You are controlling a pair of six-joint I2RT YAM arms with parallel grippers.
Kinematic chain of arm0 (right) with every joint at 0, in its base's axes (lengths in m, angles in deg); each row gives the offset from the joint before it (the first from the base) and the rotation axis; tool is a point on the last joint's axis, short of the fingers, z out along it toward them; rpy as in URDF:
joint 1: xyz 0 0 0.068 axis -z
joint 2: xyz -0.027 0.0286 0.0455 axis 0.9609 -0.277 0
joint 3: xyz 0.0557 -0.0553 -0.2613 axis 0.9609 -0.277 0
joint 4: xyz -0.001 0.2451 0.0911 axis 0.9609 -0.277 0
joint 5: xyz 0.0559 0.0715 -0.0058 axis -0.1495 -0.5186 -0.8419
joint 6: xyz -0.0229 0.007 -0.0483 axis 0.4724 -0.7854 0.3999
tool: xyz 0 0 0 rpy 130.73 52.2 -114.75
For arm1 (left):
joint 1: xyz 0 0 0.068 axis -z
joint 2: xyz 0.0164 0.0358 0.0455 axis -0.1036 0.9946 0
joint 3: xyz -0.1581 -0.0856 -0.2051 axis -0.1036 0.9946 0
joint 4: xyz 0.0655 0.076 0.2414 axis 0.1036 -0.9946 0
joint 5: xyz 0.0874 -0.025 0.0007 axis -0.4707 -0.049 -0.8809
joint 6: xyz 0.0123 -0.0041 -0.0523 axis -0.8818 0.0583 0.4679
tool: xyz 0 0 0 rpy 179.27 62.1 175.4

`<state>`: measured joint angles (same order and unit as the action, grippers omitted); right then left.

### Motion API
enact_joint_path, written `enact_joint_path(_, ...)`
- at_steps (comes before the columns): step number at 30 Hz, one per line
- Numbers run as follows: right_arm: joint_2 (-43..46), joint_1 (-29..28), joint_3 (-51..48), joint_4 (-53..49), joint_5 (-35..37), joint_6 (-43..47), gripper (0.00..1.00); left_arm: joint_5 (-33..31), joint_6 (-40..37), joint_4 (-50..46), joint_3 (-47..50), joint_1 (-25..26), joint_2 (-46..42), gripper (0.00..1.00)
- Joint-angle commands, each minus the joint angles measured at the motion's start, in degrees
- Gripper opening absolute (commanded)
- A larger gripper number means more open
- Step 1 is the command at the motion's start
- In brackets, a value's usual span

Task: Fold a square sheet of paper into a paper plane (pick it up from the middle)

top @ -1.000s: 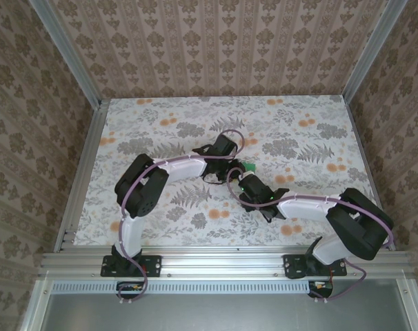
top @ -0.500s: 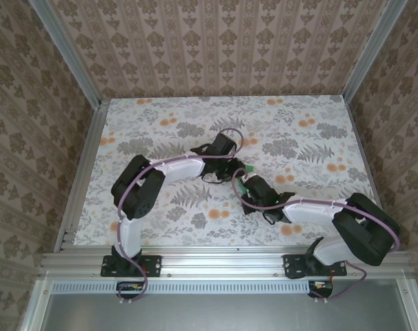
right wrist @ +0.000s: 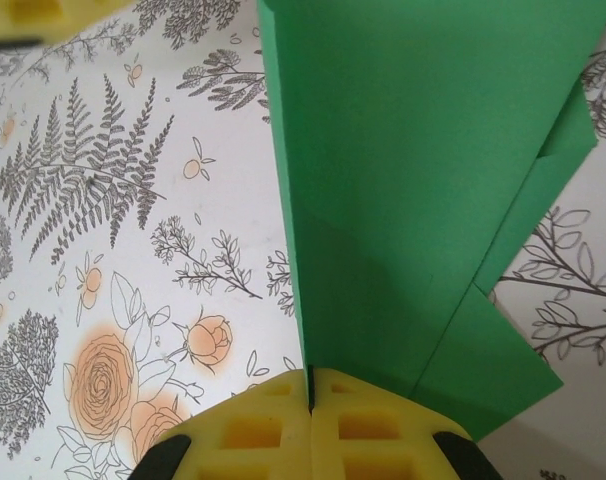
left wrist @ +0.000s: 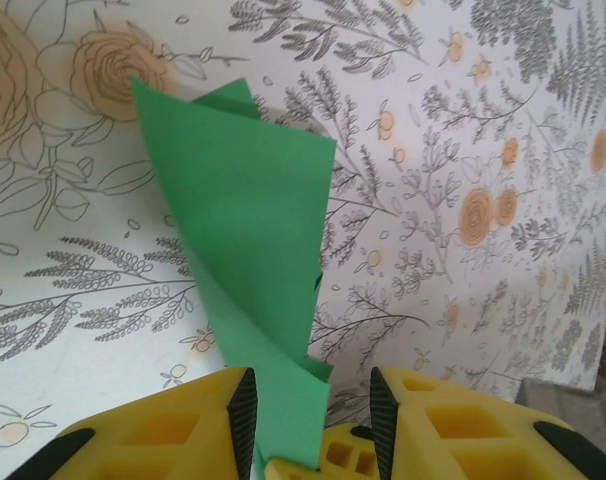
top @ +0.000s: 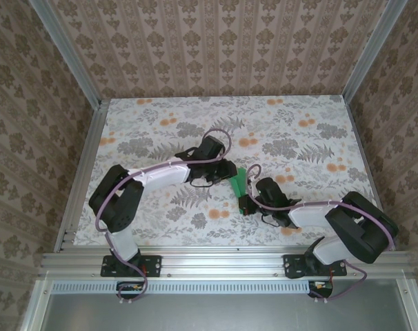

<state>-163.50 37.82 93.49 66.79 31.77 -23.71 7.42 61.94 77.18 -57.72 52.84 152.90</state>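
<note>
Paper changes hands: left lets go, right takes hold.
The left gripper (left wrist: 311, 400) has eased apart, its jaws loose either side of the folded paper (left wrist: 253, 250). The right gripper (right wrist: 310, 385) has clenched on the paper's near edge, and the rest juts beyond its jaws. The fold looks unfinished.

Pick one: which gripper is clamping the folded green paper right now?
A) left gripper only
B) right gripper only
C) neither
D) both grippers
B: in the right wrist view, the right gripper has its fingers pressed together on the green paper. The left gripper has its jaws apart, with an open gap beside the paper.
</note>
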Motion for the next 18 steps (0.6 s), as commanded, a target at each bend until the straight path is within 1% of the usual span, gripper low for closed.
enact_joint_path(1, 0.47, 0.65, -1.63, 2.99, -1.28, -4.60, 0.00, -1.02, 0.60, 0.34, 0.66, 1.03, -0.81, 0.37)
enact_joint_path(5, 1.29, 0.75, -3.35, 4.40, 0.03, -6.94, 0.00, -0.56, 0.60, 0.85, 0.19, 1.44, 0.64, 0.35)
enact_joint_path(12, 1.48, 1.45, -4.90, 5.97, 0.25, -9.33, 0.01, -0.65, 1.07, -0.04, -1.62, 1.45, 2.20, 0.36)
enact_joint_path(18, 0.53, 1.64, -7.84, 10.49, 2.27, -15.28, 0.02, -0.54, 1.57, 0.53, -2.12, 1.40, 2.42, 0.37)
